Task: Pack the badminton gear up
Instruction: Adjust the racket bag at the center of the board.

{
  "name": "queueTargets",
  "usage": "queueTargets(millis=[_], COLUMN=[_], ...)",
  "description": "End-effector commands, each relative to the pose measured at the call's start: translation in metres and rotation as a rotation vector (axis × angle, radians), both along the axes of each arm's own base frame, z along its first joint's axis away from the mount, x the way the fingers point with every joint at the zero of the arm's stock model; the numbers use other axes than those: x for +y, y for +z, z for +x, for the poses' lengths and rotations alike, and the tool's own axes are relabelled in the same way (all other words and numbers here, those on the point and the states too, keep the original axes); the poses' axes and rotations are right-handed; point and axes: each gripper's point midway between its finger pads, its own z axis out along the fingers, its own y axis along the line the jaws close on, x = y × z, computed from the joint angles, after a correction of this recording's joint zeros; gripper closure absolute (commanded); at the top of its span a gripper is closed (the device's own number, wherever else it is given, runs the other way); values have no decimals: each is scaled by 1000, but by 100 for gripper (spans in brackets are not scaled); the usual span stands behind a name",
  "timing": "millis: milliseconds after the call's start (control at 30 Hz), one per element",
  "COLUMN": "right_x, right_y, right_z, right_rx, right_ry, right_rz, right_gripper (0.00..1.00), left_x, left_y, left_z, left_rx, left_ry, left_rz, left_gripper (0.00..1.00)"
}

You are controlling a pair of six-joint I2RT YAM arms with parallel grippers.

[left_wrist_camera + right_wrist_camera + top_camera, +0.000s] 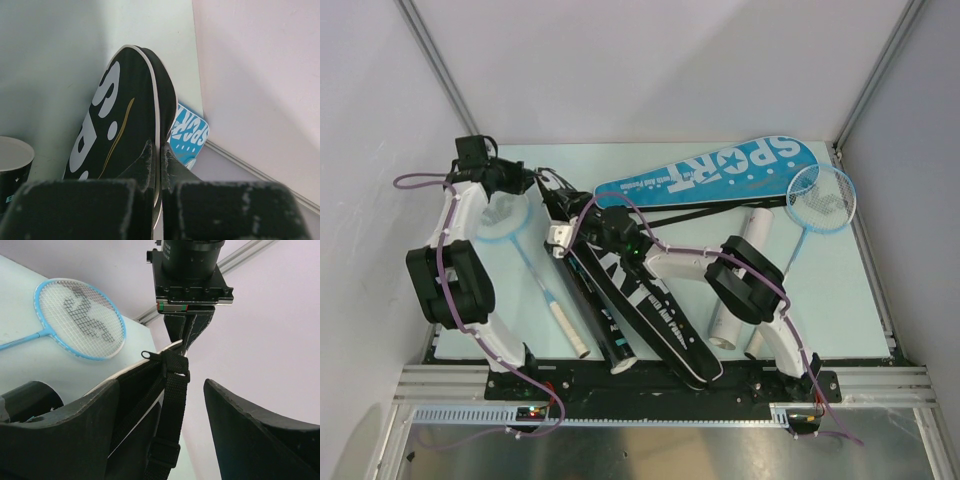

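- Left pincer (159,150) clamped shut on rim of black racket-shaped fabric "SPORT" cover (120,125).
- Right pincer (161,385) wide open, holding nothing (strap (175,372) between).
- Light-blue framed racket (823,195), 2 o'clock, lies unpacked: early stage.

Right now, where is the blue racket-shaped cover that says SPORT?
In the top view, the blue racket-shaped cover lies far back on the table, right of centre, beside the light-blue framed racket.
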Motion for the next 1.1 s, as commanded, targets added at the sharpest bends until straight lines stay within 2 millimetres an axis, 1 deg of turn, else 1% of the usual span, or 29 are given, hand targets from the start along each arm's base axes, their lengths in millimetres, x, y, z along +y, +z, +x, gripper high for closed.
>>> queueTargets(millis=[0,133,233,300,433,500,600,667,700,800,867,1067], right_x=[6,6,8,10,17,20,21,24,26,25,25,31], right_y=[44,53,53,51,36,32,29,23,15,10,8,2], right_z=[-12,-17,-20,-22,-22,-17,-6,3,7,18,21,24], right_rx=[-66,-70,-68,-68,-69,-68,-73,-73,-67,-71,-79,-96], right_ry=[20,32,39,49,48,28,-30,-64,-78,-125,-147,-166], right_rz=[110,125,126,116,76,63,56,25,-1,-24,-40,-76], right_gripper=[26,27,27,27,28,28,29,30,30,31,32,36], left_x=[-19,-18,-17,-17,-20,-20,-19,-19,-19,-19,-19,-18], left_y=[50,51,53,54,55,56,57,58,58,59,60,58], left_z=[-9,-9,-10,-10,-11,-12,-13,-13,-13,-13,-14,-15], left_rx=[-76,-78,-83,-81,-74,-75,-78,-78,-78,-79,-81,-78], left_ry=[-49,-47,-47,-44,-49,-46,-37,-36,-35,-35,-33,-33], left_rz=[-90,-95,-98,-108,-141,-141,-137,-138,-139,-138,-136,-130], left_gripper=[100,100,100,100,100,100,100,100,100,100,100,100])
